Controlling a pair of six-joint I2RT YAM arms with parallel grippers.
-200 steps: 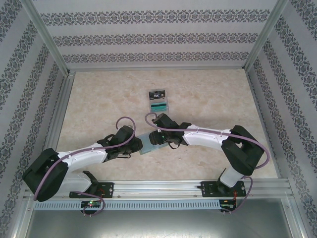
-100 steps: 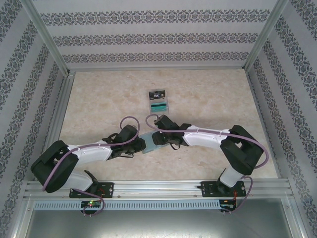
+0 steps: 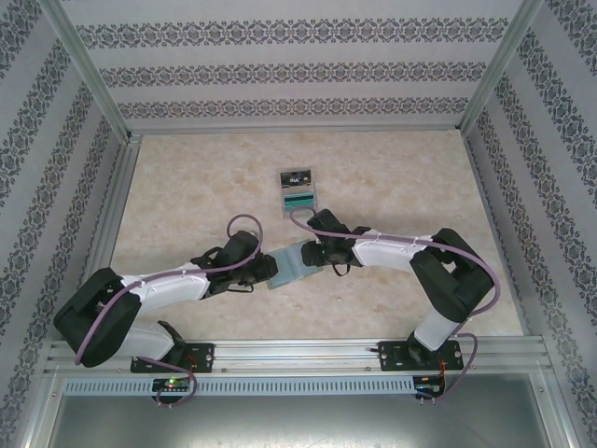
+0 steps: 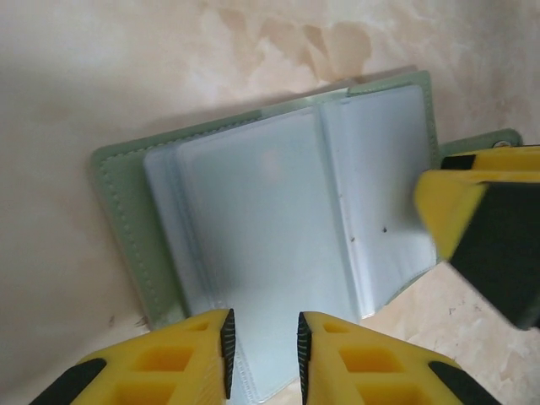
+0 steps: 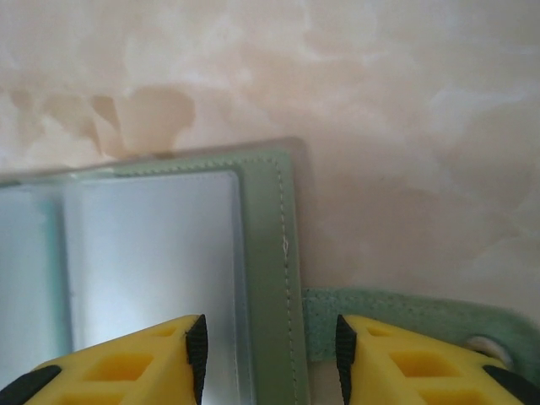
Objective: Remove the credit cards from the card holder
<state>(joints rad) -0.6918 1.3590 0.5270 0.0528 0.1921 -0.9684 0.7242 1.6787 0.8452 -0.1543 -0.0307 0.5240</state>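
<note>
The card holder (image 3: 287, 268) lies open on the table between my two grippers, a sage green cover with bluish-grey pockets (image 4: 270, 219). No card shows in the pockets that I see. My left gripper (image 3: 264, 271) is at its near-left edge, jaws a narrow gap apart over a pocket leaf (image 4: 263, 337). My right gripper (image 3: 314, 254) stands open astride the holder's right cover edge (image 5: 270, 337), one finger over the pocket, the other over the closure tab (image 5: 405, 325). Two credit cards, one black (image 3: 297, 176) and one teal (image 3: 301, 201), lie farther back.
The two cards rest on a pale grey tray (image 3: 316, 189) behind the holder. Aluminium frame posts and patterned walls enclose the marble-look table (image 3: 410, 177). My right gripper's yellow finger (image 4: 481, 236) shows at the right of the left wrist view.
My right gripper has shifted to the right and the card holder now lies spread wider. My left gripper has edged right toward the holder.
</note>
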